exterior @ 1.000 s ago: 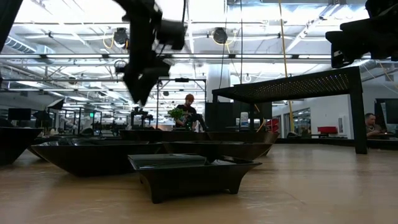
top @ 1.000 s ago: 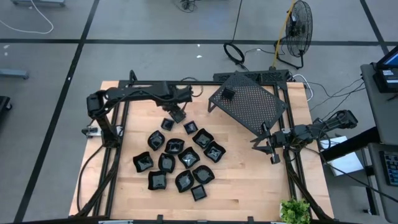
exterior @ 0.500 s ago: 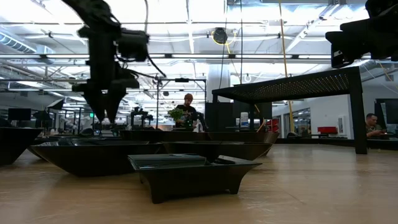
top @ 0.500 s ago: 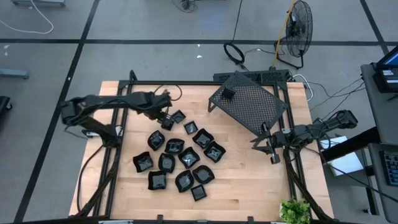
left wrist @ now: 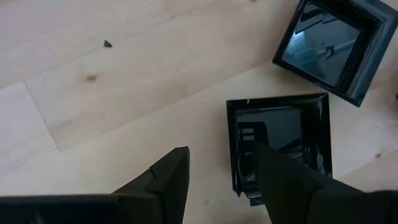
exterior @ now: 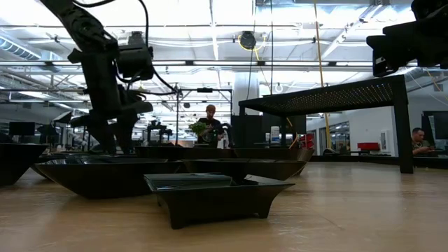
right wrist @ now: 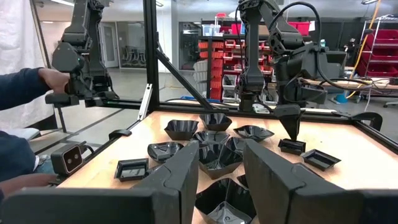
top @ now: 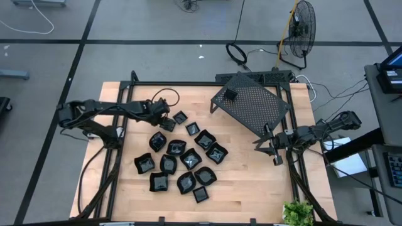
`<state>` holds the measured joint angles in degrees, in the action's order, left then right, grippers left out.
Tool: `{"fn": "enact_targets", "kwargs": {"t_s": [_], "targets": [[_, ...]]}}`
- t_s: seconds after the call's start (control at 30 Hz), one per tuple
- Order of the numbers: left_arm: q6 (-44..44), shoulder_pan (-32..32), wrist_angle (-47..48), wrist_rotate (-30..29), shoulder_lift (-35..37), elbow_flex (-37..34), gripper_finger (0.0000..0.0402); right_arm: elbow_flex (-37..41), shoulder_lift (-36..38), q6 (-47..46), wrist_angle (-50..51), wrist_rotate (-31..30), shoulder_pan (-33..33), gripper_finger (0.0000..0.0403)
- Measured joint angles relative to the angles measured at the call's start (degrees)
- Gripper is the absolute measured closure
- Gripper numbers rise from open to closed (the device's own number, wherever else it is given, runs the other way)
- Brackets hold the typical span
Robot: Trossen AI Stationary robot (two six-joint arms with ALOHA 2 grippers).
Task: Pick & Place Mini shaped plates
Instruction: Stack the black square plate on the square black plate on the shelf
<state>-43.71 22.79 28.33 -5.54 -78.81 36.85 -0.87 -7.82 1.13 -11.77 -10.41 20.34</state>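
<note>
The left gripper (top: 166,120) sits low over the light wooden tabletop (top: 251,182), left of centre in the high view, its two dark fingers (left wrist: 171,180) spread apart with bare wood showing between them. One finger stands over the rim of a small glossy black square plate (left wrist: 280,146); whether it touches that rim cannot be told, and nothing is held. Just beside it lies a second glossy black square plate (left wrist: 329,46), tilted on the diagonal, apart from the fingers.

In the high view those two dishes sit at the top of the cluster of mini shaped plates (top: 182,160), which spreads across the middle of the table towards the lower centre of the frame: squares, wavy-edged ones, leaf-like ones, packed near one another. One more small black plate (top: 229,95) rests on top of the large black perforated metal rack (top: 251,108), at its upper left corner.

From the low view, a shallow black rectangular dish (exterior: 217,196) fills the foreground, with the rack (exterior: 329,98) standing at the right.

The right gripper (top: 274,148) waits at the right edge of the table, just below the rack, its fingers (right wrist: 177,180) parted and carrying nothing.

At the left edge of the right wrist view, a person's hand (right wrist: 53,78) in a dark blue sleeve (right wrist: 18,90) holds a black handle.
</note>
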Motion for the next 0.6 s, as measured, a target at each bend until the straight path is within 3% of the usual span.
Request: {"fn": "enact_targets", "kwargs": {"t_s": [0.6], "targets": [[-0.72,-2.41,-1.46,-0.36,-0.81,-0.06,0.0224,0.00,-0.02,-0.02,0.02,0.00,0.00,0.0289]]}}
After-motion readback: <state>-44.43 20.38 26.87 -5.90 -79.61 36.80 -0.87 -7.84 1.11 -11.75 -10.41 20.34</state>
